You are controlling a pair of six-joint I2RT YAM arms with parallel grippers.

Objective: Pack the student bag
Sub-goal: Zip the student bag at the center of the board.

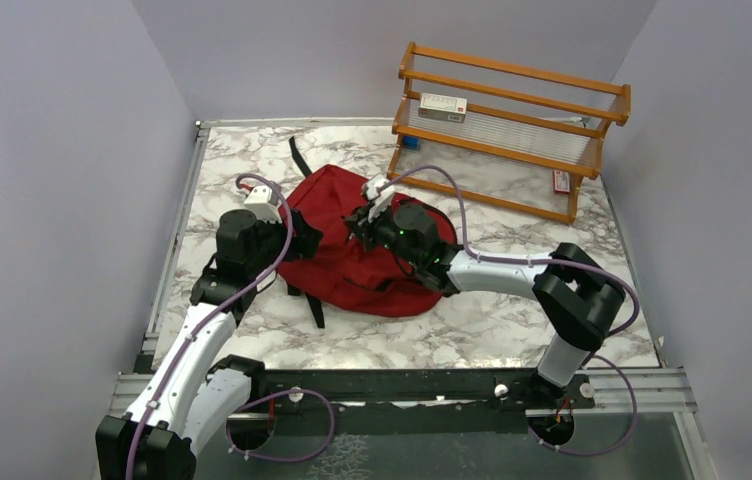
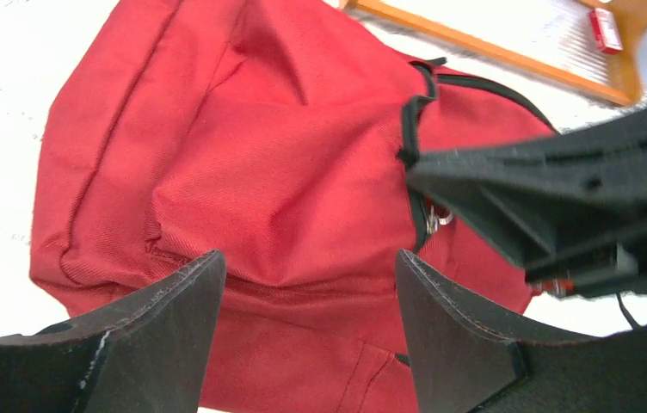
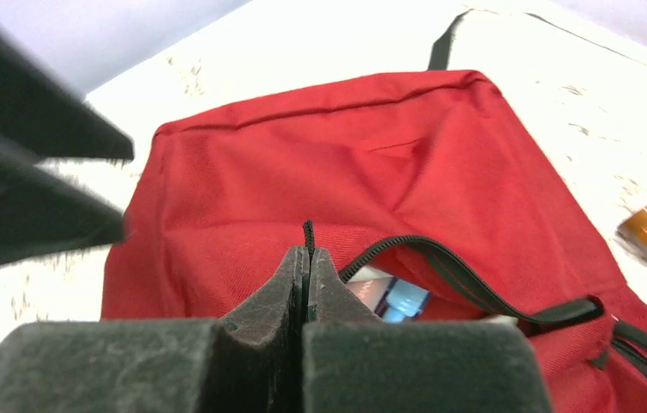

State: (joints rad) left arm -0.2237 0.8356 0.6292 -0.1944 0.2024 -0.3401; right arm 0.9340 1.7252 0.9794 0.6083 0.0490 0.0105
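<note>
The dark-red student bag [image 1: 352, 268] lies flat in the middle of the marble table. My left gripper [image 1: 304, 238] is open at the bag's left edge, its jaws straddling red fabric [image 2: 286, 172] without closing on it. My right gripper [image 1: 360, 228] is over the bag's middle, shut on the black zipper edge. The black zipper [image 3: 466, 271] is partly open, and a white and blue item [image 3: 393, 297] shows inside the pocket. The left gripper's fingers [image 3: 27, 172] appear at the left of the right wrist view. The right gripper's fingers [image 2: 552, 198] appear at the right of the left wrist view.
A wooden rack [image 1: 507, 130] stands at the back right, with a white box [image 1: 442, 107] on its upper shelf and a small red item [image 1: 560, 181] at its lower right. A black strap [image 1: 299, 158] trails behind the bag. Grey walls enclose the table.
</note>
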